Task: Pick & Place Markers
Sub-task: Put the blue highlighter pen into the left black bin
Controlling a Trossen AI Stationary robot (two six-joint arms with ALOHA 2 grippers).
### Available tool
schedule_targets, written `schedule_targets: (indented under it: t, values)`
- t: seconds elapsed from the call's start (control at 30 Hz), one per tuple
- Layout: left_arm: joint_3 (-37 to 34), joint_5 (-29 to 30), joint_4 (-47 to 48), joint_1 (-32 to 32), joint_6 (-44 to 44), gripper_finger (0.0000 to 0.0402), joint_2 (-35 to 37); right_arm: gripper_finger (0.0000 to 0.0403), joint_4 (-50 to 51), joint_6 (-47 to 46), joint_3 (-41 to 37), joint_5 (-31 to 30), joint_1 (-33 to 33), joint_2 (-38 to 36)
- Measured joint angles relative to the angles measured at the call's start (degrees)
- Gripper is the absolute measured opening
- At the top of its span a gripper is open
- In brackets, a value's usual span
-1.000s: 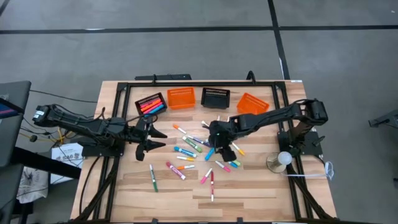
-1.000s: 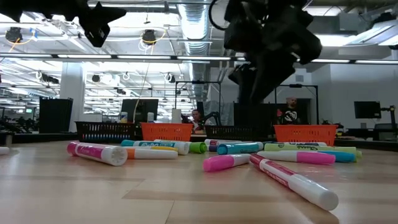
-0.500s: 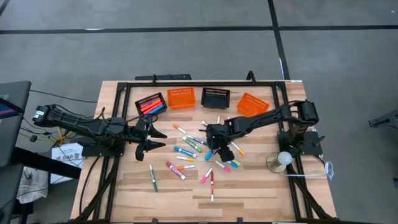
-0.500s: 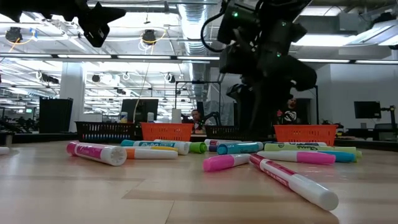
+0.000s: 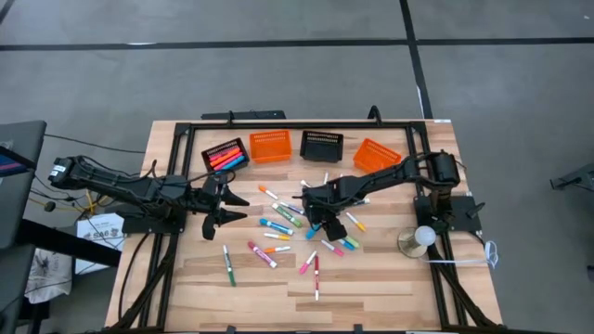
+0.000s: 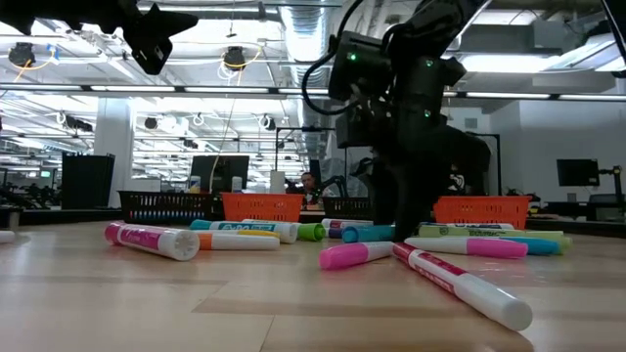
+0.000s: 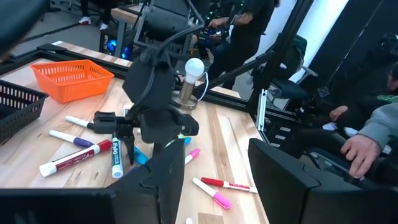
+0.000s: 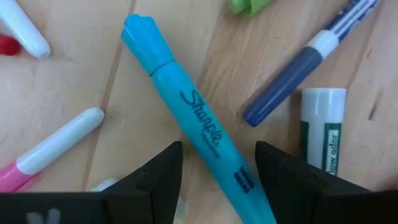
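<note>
4 baskets (image 5: 322,145), 2 orange, 2 black

The desk (image 5: 371,288) is pale wood with darker plank stripes. A turquoise marker (image 8: 199,134) carries dark lettering; beside it lie a navy-and-white marker (image 8: 305,62) and a white marker with green print (image 8: 322,127). Two baskets (image 5: 270,145) are orange, two (image 5: 321,145) black. Both arms are black
</note>
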State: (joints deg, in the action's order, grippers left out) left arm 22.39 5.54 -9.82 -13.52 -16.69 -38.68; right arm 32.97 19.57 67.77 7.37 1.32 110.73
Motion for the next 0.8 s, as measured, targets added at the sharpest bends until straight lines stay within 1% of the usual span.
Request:
schedule_targets:
  t: [0.13,0.23,0.5,0.6,0.73,0.8]
  values:
    - [0.00,0.02,0.03,0.00,0.04,0.0176,0.00,0.0182,-0.19,-0.02,0.02,-0.17,0.27,0.10]
    - [0.00,0.41,0.14,0.00,0.07,0.0176,0.00,0.0163,-0.08,-0.04,0.02,-1.62,0.33,0.12]
    - [0.00,0.44,0.39,0.00,0.10,0.0176,0.00,0.0075,0.93,-0.07,0.02,-2.23,0.37,0.12]
    - [0.00,0.42,0.41,0.00,0.11,0.0176,0.00,0.0052,1.44,-0.06,0.07,-2.42,0.54,0.12]
    - [0.00,0.44,0.42,0.00,0.15,0.0176,0.00,0.0048,3.15,-0.05,0.07,-2.97,0.98,-0.34]
    - [0.00,0.44,0.41,0.00,0.15,0.0176,0.00,0.0053,5.14,0.20,0.37,-3.24,1.25,-0.51]
